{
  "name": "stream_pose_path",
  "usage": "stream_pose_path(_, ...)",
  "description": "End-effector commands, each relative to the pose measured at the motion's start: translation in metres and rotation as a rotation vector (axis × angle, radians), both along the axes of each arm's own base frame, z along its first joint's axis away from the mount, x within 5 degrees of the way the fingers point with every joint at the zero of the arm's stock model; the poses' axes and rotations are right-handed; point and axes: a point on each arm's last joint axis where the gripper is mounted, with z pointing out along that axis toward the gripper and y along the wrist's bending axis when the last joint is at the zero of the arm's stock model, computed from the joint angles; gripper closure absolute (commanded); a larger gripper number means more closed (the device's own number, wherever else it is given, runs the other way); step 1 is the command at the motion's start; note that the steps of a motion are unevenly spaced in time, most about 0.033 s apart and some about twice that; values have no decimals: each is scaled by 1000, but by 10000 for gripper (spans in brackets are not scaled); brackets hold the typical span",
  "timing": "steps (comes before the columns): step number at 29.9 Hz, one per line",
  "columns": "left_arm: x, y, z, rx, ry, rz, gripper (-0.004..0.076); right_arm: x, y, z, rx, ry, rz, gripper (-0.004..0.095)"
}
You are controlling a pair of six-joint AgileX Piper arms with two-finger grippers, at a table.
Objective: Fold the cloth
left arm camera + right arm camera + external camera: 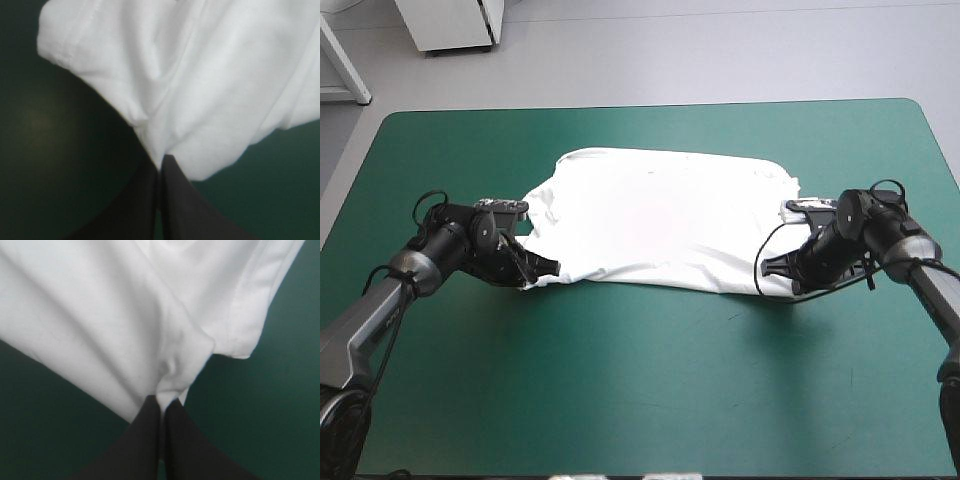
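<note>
Shirt: the white short-sleeved fabric T-shirt is partly folded mid teal-green counter.
Left gripper: I'm pinching its near left corner, clamped on the fabric.
Right gripper: I'm pinching the near right corner the same way.
Progress: looking partway, I'd say; a fold's under way, not finished yet.
Writing: not spotting any.

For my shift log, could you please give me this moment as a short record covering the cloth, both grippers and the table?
cloth: white T-shirt, partly folded, wrinkled at the pinched corners
left gripper: shut on the T-shirt at its near left corner
right gripper: shut on the T-shirt at its near right corner
table: teal-green cover, shirt lying around its middle
fold progress: fold under way, as seen from the high view
</note>
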Motion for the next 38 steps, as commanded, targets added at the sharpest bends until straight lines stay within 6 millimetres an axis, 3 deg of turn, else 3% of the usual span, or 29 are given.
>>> stream_pose_path(1,-26,4,13,-27,-52,5,733,-23,-4,14,22,-49,1,925)
stream_pose_path(7,-62,12,-3,-25,5,10,733,-57,-7,13,33,-36,0,925)
stream_pose_path(14,-72,15,-11,-15,50,10,732,-65,-5,8,67,23,17,892)
stream_pose_path(17,-71,14,-11,-19,37,11,696,-65,-4,2,62,79,38,736)
stream_pose_path(19,-71,14,-10,-21,41,11,627,-65,-3,2,75,79,34,592)
stream_pose_path(22,-72,14,-5,-14,71,9,462,-63,0,8,114,59,23,437)
stream_pose_path(24,-72,14,3,-11,87,6,358,-62,1,19,125,17,24,416)
stream_pose_path(27,-70,15,25,-10,43,-1,290,-60,0,43,122,-65,34,418)
stream_pose_path(33,-66,19,83,19,-116,-11,289,-62,-8,93,33,-148,45,418)
stream_pose_path(38,-64,23,119,51,-193,-7,289,-61,-10,137,42,-301,6,446)
